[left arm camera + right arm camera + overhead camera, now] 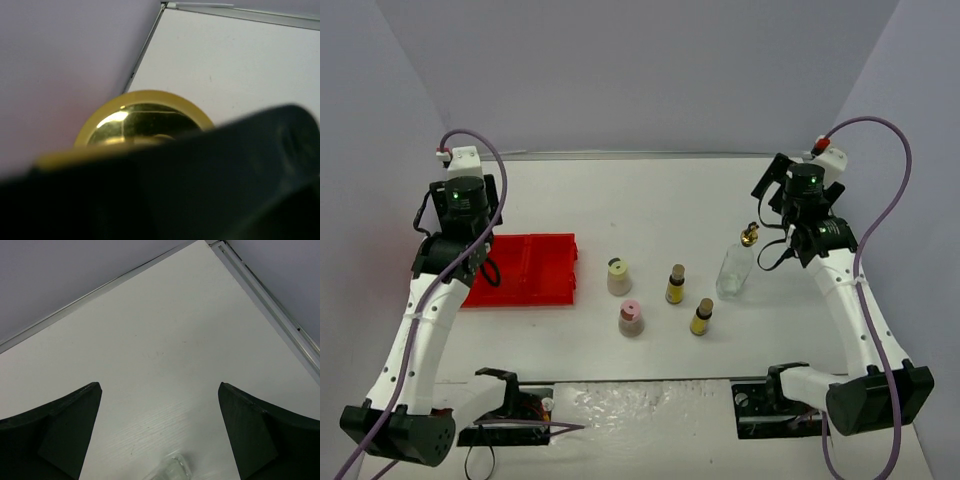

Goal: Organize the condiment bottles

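Observation:
The red tray [535,272] lies at the left, and my left gripper [470,252] hangs over its left part, mostly hidden under its own wrist. In the left wrist view a shiny gold bottle top [142,117] sits right against a dark finger [225,165]; the gripper is shut on that bottle. Mid-table stand a yellow-capped beige bottle [618,276], a pink-capped beige bottle [631,318] and two tiny brown-capped yellow bottles [675,285] [701,316]. A clear glass bottle [735,270] [172,469] with a gold spout stands at the right. My right gripper [772,195] [159,390] is open just behind it, empty.
Grey walls close in the table on the back and both sides; a metal rail [265,300] marks the far right corner. The arm bases and cables [520,410] sit along the near edge.

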Tool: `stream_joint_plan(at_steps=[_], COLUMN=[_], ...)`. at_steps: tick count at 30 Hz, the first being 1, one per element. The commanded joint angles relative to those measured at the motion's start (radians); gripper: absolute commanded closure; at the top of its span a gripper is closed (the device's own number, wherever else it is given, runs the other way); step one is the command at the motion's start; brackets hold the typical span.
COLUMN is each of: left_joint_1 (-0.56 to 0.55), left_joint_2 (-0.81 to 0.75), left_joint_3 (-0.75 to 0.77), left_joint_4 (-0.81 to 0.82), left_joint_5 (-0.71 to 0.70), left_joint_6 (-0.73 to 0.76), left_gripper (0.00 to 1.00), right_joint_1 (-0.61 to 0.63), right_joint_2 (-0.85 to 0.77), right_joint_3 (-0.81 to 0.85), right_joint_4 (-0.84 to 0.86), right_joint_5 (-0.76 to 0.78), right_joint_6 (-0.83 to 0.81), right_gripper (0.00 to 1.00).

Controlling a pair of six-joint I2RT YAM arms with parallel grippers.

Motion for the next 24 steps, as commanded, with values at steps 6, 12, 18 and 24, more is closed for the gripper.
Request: stream_joint_plan(at_steps=[6,12,18,24], left_joint_1=[0.155,0.232,0.305,0.386], left_joint_2=[-0.046,-0.007,0.078,0.156], left_joint_3=[-0.084,-0.127,-0.130,-0.117], left_joint_4=[0.203,0.319,0.445,0.503], left_joint_5=[-0.023,-0.019,0.010,0.073], left_joint_6=[-0.083,-0.084,-0.078,-0.123], left_gripper=[1.00,1.00,1.00,1.00], right_joint_1=[0.007,0.006,0.006,0.006], right_joint_2=[0.010,0.001,-0.009,-0.014], right_joint_3=[-0.105,-0.149,-0.158,-0.162], right_joint_4=[0.169,0.226,0.256,0.258], right_joint_5=[-0.075,-0.155,-0.185,-0.200], right_joint_6=[-0.003,-0.005,-0.012,-0.015], right_gripper=[0.00,0.00,0.00,0.00])
